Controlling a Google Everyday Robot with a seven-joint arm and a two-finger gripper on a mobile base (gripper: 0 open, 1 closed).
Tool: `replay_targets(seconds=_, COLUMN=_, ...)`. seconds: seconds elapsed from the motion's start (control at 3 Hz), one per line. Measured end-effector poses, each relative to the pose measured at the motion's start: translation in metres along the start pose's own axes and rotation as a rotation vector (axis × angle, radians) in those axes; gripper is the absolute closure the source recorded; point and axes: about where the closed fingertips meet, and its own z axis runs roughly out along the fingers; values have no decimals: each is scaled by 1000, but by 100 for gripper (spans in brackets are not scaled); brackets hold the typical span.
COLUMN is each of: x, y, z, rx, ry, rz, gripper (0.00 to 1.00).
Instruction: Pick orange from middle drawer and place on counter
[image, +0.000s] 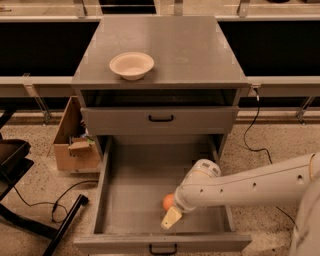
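The orange (167, 201) lies in the open middle drawer (140, 180), near its front right part. My gripper (171, 217) reaches down into the drawer from the right and is right against the orange, partly covering its right side. The white arm (250, 187) stretches in from the right edge. The counter (170, 47) is the flat grey top of the cabinet, above and behind the drawer.
A shallow cream bowl (131, 65) stands on the counter's left part. The upper drawer (160, 120) is shut, with a black handle. A cardboard box (75, 140) sits on the floor left of the cabinet. Black chair legs and a cable lie at the far left.
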Motion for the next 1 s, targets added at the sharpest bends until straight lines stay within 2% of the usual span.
replay_targets(seconds=0.67, x=-15, y=-2, z=46, rx=-48, ry=-38, rz=24, gripper=0)
replay_targets(seconds=1.0, x=-20, y=7, z=73, rx=-93, ry=-61, rz=39, gripper=2)
